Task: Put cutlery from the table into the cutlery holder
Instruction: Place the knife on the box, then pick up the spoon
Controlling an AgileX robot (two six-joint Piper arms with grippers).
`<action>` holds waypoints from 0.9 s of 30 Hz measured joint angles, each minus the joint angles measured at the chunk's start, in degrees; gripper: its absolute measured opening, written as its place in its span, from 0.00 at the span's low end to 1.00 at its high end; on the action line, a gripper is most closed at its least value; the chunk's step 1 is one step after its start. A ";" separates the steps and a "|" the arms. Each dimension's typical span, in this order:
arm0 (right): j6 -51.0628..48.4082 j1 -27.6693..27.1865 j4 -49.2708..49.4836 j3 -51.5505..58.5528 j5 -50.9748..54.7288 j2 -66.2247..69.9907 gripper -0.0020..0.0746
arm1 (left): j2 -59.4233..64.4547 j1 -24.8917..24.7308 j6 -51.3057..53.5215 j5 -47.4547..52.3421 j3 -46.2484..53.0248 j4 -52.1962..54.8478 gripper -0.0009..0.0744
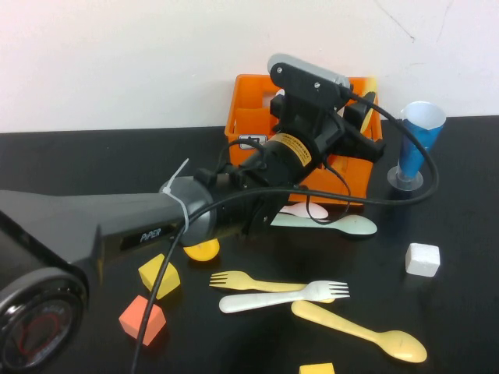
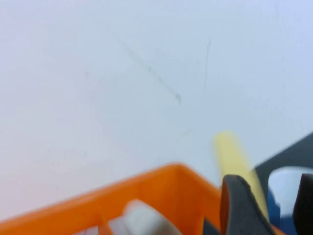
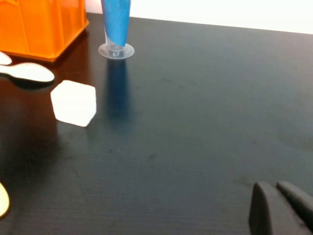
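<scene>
My left gripper [image 1: 363,128] hangs over the right end of the orange cutlery holder [image 1: 249,117]. Its fingers stand apart in the left wrist view [image 2: 270,182], and a pale yellow cutlery piece [image 2: 234,155] stands upright against one finger [image 2: 239,205]; it also shows in the high view [image 1: 368,95]. A white piece [image 2: 144,218] lies inside the holder [image 2: 161,188]. On the black table [image 1: 468,312] lie a mint spoon [image 1: 343,224], a pink spoon [image 1: 304,209], a yellow fork [image 1: 257,282], a white fork [image 1: 288,296] and a yellow spoon [image 1: 366,331]. My right gripper [image 3: 279,188] is shut, low over bare table, out of the high view.
A blue cone cup [image 1: 417,144] stands right of the holder. A white cube [image 1: 422,259], a round yellow block, a yellow cube [image 1: 159,275], an orange cube [image 1: 143,319] and another yellow cube [image 1: 316,368] lie about. The right wrist view shows the cup [image 3: 116,24] and white cube [image 3: 73,103].
</scene>
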 joint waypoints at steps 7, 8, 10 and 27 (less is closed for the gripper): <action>0.00 0.00 0.00 0.00 0.00 0.00 0.02 | -8.63 -0.68 -0.25 18.55 0.11 9.75 0.33; 0.00 0.00 0.00 0.00 0.00 0.00 0.02 | -11.26 -1.49 -0.23 24.99 0.11 11.72 0.32; 0.00 0.00 0.00 0.00 0.00 0.00 0.02 | -15.91 -3.48 -0.23 37.84 0.11 13.62 0.28; 0.00 0.00 0.00 0.00 0.00 0.00 0.02 | -17.20 -6.74 39.27 94.33 0.11 -10.05 0.13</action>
